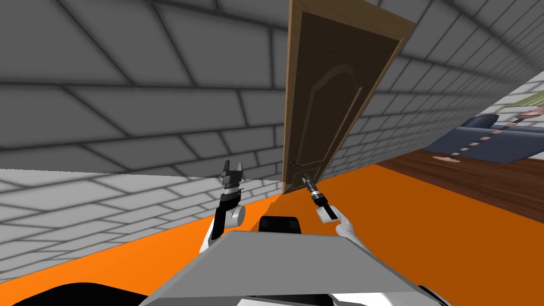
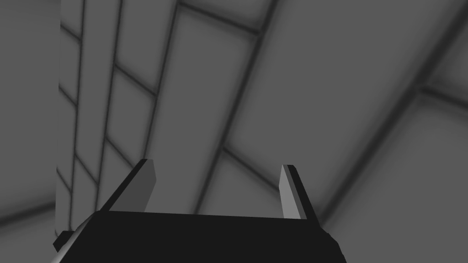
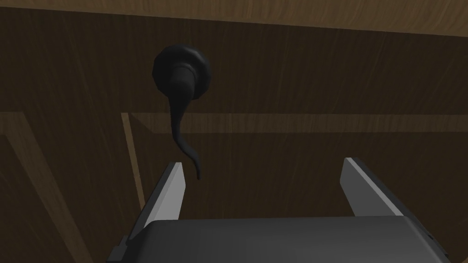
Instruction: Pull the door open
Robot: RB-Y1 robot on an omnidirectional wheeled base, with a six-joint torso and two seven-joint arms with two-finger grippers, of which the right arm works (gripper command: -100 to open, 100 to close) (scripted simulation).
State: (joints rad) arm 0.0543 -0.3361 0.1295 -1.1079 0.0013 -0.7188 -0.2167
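A grey wall of large rectangular blocks (image 1: 133,106) runs across the space ahead, lighter in its lowest courses, and meets a bright orange floor (image 1: 425,228) that gives way on the right to a strip of dark reddish-brown plank floor (image 1: 478,180). Set in the wall straight ahead is the tall dark brown wooden door with an arched raised panel (image 1: 334,90), bordered by a lighter tan wooden frame (image 1: 289,79). Far off to the right, on the plank floor, sits a dark blue sofa (image 1: 494,141). The left gripper (image 1: 232,166) is raised to the left of the door and points at the grey blocks, well apart from the door. In its wrist view the left gripper (image 2: 217,169) has its two blades spread wide with nothing between them. The right gripper (image 1: 305,178) reaches toward the door's lower part, just beside the handle. Seen from the right wrist, the door's dark panel (image 3: 297,150) is close in front and the right gripper (image 3: 263,166) is spread apart, pinching nothing. The black lever handle on a round black rose (image 3: 182,91) is mounted near the door's frame-side edge. Its thin curved lever runs toward the gripper, and its curled tip lies just inside the gap, close to one finger (image 3: 176,187); whether they touch I cannot tell.
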